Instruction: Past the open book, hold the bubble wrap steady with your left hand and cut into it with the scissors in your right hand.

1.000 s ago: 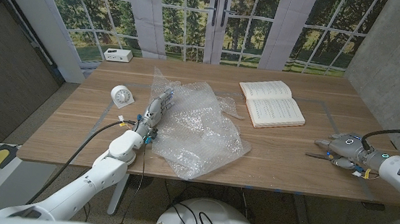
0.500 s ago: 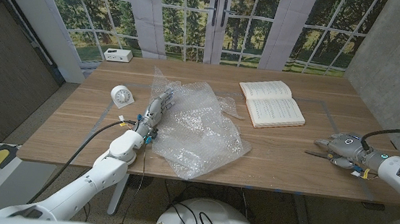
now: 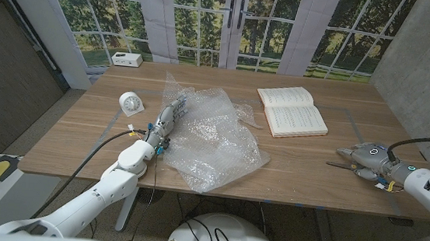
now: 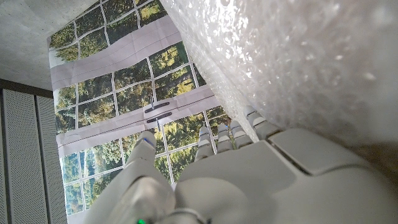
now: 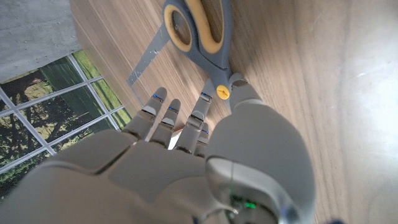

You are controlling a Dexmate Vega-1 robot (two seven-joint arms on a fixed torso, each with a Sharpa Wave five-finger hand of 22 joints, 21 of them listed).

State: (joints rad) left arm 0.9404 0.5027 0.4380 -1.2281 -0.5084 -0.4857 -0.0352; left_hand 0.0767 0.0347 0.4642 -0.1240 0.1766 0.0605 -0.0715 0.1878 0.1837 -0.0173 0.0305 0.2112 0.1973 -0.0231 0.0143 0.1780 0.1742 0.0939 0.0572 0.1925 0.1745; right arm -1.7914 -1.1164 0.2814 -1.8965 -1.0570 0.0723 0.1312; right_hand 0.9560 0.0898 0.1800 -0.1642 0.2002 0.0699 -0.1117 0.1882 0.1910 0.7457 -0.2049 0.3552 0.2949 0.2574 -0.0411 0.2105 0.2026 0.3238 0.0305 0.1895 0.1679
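Wood-grain table (image 3: 305,163) is stretching under both my arms, with forest-scene window panels behind it. I am resting my left hand (image 3: 170,116) on the left edge of the crumpled bubble wrap (image 3: 217,136), fingers stretched out along it. I am closing my right hand (image 3: 368,159) around the grey-and-yellow scissors (image 5: 198,28), fingers apart, gripping nothing yet. Beyond lies the open book (image 3: 291,110).

Even daylight, soft shadows, sharp focus
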